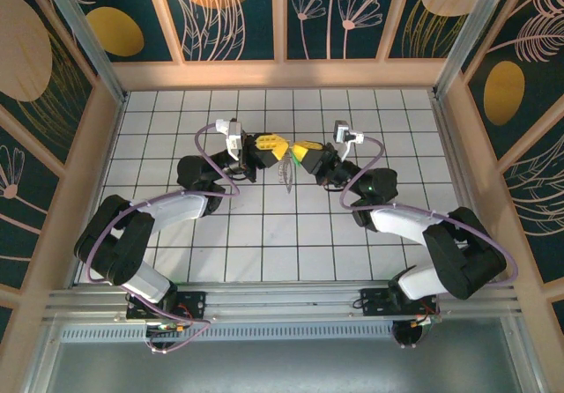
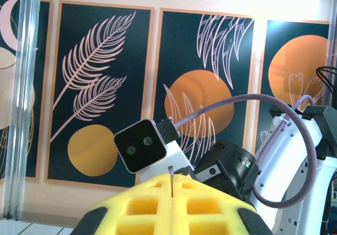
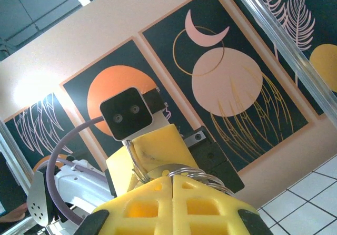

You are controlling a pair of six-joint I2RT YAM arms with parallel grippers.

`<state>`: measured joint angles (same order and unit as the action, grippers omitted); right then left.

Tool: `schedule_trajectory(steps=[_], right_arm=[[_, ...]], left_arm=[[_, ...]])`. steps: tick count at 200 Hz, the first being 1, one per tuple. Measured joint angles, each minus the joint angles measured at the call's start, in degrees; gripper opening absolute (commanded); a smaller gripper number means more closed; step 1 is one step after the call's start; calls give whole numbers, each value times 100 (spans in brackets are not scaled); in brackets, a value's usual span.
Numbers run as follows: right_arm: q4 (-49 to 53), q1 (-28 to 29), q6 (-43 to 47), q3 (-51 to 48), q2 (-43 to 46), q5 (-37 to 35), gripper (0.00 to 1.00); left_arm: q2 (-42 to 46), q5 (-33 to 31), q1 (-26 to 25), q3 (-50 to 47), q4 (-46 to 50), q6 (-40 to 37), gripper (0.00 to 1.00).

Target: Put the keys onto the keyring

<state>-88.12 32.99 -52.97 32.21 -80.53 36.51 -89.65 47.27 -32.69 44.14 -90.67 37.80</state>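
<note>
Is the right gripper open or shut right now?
Shut. The right gripper's yellow pads meet with no gap, silver rings at their tips.

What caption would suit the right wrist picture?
Right hand, shut on the green key, facing the left hand up close.

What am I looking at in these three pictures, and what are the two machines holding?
These are two robot arms, a left arm and a right arm, bolted at the near edge of a white tiled table. The overhead picture looks down from behind them. The other two come from a camera on each wrist, looking past its own yellow fingers at the opposite arm. The arms meet above the table's middle. The right fingers are shut on a green key. The left fingers are shut on a keyring of metal coils.
</note>
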Motion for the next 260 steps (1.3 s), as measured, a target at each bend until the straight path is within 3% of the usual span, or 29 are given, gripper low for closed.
schedule_trajectory(steps=[79,260], right_arm=[[542,-7,358,-2,647,-11,0],[203,7,201,-48,308,68,0]], left_arm=[[-11,9,-24,0,-131,46,0],[-28,-225,-22,0,-125,151,0]])
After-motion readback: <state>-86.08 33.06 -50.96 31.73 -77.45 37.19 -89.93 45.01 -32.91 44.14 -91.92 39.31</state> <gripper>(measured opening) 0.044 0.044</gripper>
